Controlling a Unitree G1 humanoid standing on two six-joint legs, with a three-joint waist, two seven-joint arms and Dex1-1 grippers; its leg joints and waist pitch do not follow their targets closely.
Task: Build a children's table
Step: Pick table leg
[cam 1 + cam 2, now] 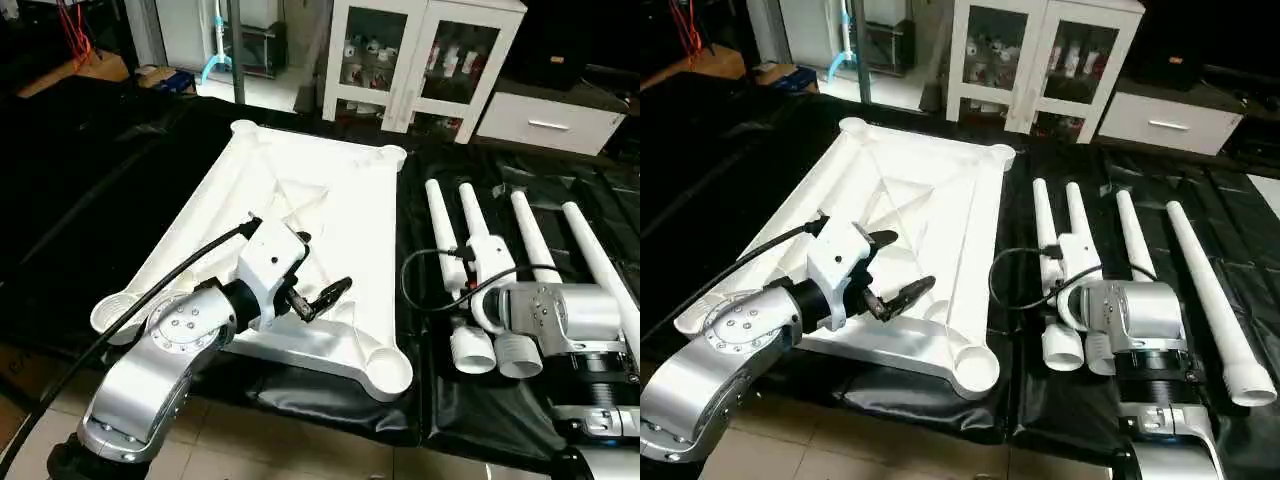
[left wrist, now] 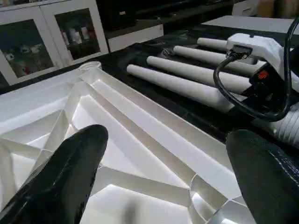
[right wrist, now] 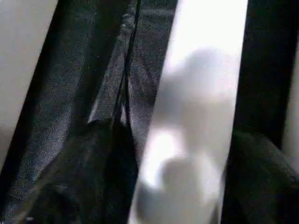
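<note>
The white table top (image 1: 345, 195) lies upside down on a black sheet, its X-ribs facing up and a round socket at each corner. Four white tapered legs lie side by side to its right: two close together (image 1: 440, 215) (image 1: 472, 212), then two more (image 1: 535, 240) (image 1: 600, 262). My left gripper (image 1: 902, 263) hovers open over the near part of the ribbed underside, holding nothing. My right wrist (image 1: 555, 315) sits over the wide ends of the two left legs. In the right wrist view my right gripper (image 3: 182, 154) straddles one white leg (image 3: 196, 93), one black finger on each side.
A white glass-door cabinet (image 1: 420, 60) and a low white drawer unit (image 1: 550, 122) stand behind the work. The black sheet (image 1: 330, 400) ends near me, with pale floor (image 1: 260, 440) in front. Dark clutter lies at the far left.
</note>
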